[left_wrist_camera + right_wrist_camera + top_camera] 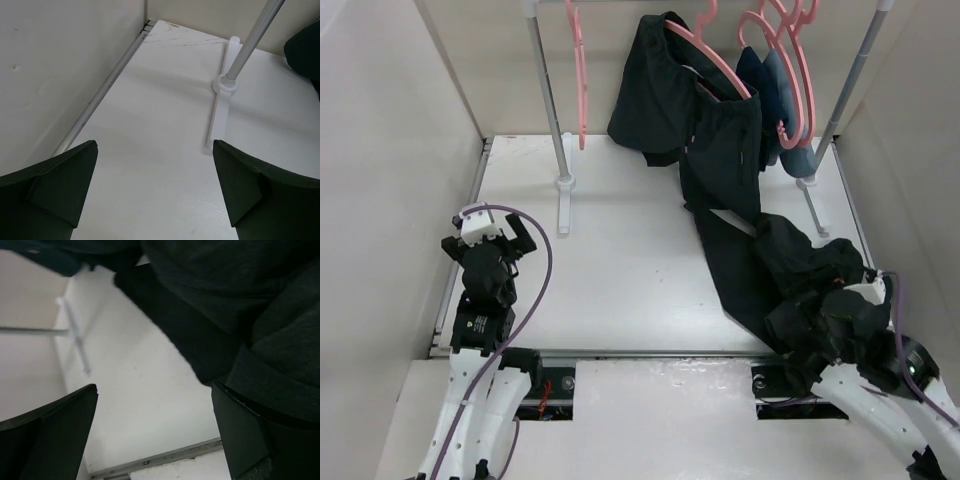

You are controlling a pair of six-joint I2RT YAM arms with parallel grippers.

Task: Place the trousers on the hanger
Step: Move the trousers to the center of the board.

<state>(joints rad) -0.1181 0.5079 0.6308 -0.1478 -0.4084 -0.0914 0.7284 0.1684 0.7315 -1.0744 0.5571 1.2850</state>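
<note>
Black trousers [735,270] drape one pink hanger [720,70]; left fingers [60,185] and right fingers [50,430] gape empty.

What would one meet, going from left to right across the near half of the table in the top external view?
The left pincer, bare table top, the trousers lying on the table, the right pincer.

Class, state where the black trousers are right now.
Top view, right side: the trousers hang from the pink hanger on the rack, trail forward over the table and bunch beside the right gripper.
</note>
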